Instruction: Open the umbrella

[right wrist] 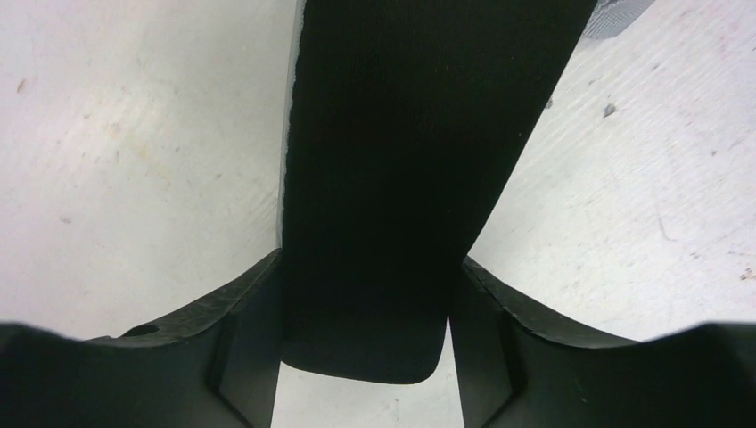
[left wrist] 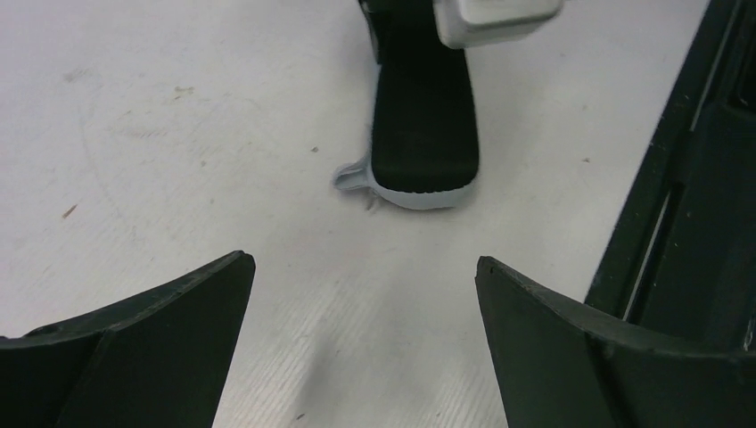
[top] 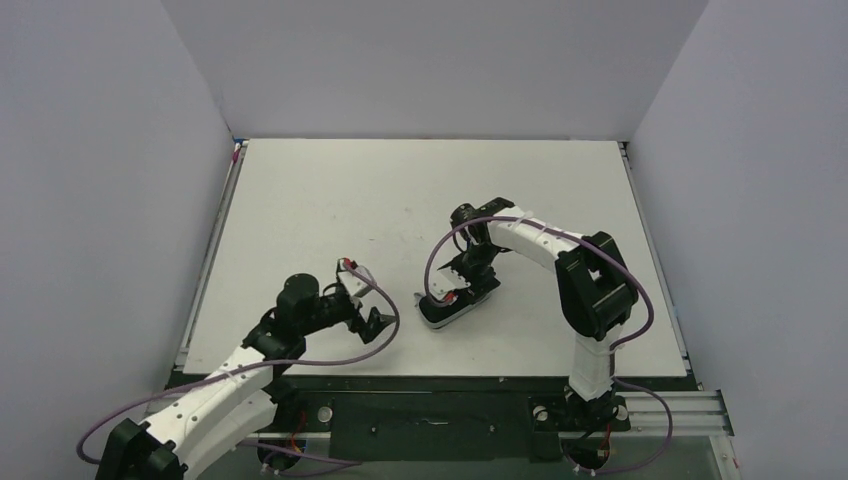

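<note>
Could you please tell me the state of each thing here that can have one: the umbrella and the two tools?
umbrella: closed, folded flat, lying on the table.
right tool: shut on the umbrella, one finger against each side of it.
left tool: open and empty, over bare table, short of the umbrella's end.

Bright, even overhead light with soft shadows; the wrist views blur at close range.
</note>
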